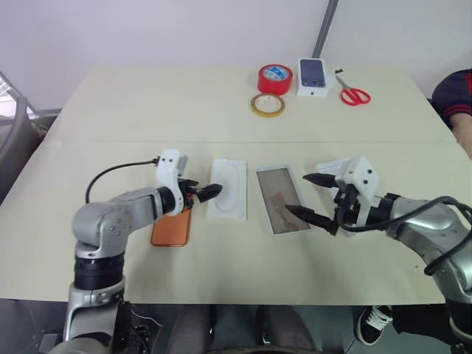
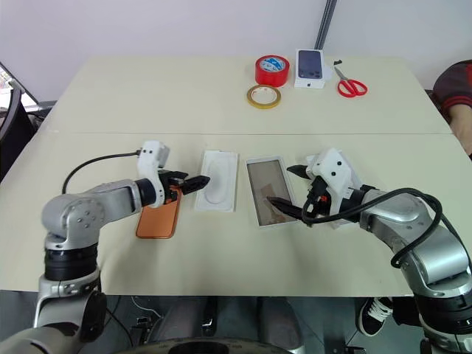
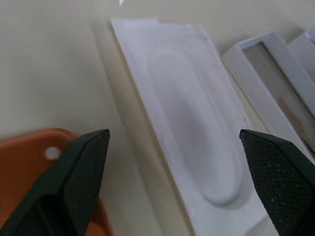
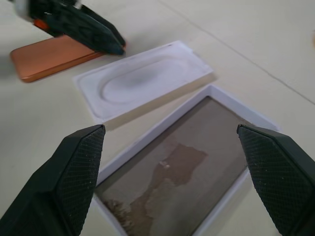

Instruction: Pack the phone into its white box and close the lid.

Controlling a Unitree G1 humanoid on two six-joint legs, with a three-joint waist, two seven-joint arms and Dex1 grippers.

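Note:
The orange phone (image 1: 171, 228) lies flat at the left, its far end under my left gripper (image 1: 209, 192). That gripper is open and empty, its fingers reaching over the near left edge of a flat white insert (image 1: 227, 188). The white box (image 1: 281, 199) lies open to the right of the insert, showing its brownish floor (image 4: 187, 167). My right gripper (image 1: 298, 194) is open and empty and hovers over the box's right rim. A white piece that may be the lid (image 1: 330, 167) lies behind that gripper, mostly hidden.
At the table's far side sit a red tape roll (image 1: 275, 78), a tan tape ring (image 1: 267, 105), a small white box printed with a dark phone (image 1: 313, 76) and red scissors (image 1: 354, 94). A person's sleeve (image 1: 453, 96) is at the right edge.

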